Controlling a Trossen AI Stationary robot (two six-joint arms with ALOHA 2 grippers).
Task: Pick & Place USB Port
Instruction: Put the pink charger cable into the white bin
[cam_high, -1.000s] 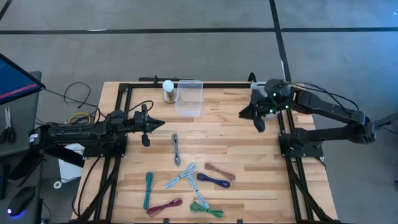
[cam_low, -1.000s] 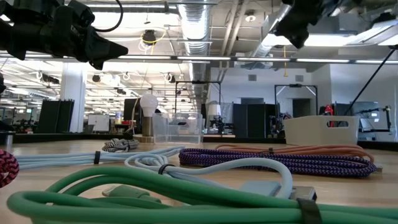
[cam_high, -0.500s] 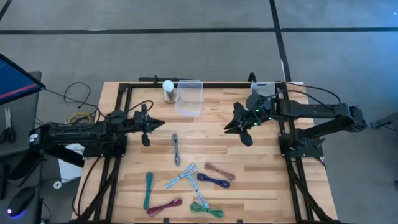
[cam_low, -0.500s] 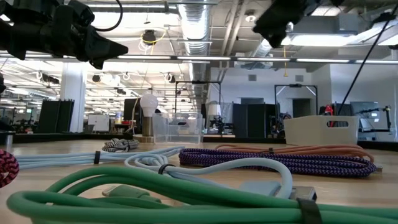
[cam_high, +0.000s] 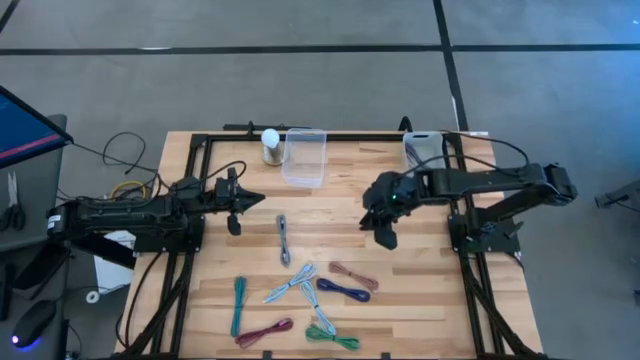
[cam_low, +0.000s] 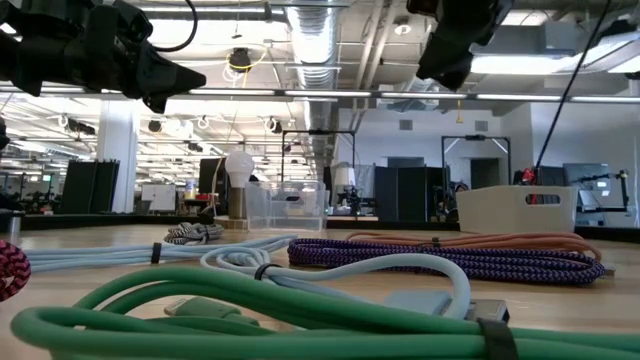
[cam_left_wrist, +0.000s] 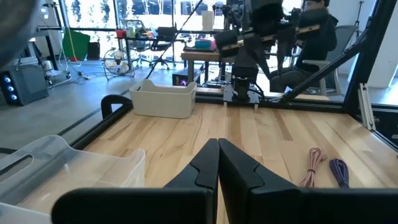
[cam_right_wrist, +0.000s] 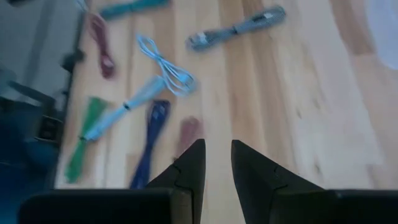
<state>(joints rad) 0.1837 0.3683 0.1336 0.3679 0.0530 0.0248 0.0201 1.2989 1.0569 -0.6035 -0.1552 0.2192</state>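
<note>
High view: the right gripper (cam_high: 385, 226), fingers slightly apart and empty, has swung from the table's far edge toward the bundled USB cables (cam_high: 300, 300) lying ahead and below it, while the left gripper (cam_high: 240, 200) waits closed, pick-up pending.

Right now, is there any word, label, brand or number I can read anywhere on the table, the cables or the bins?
None can be read.
Clear bin: no label shows.
White bin: a small red mark, too small to read.
Bundled cables: no print shows.
Blue screen: too little in view to read.
</note>
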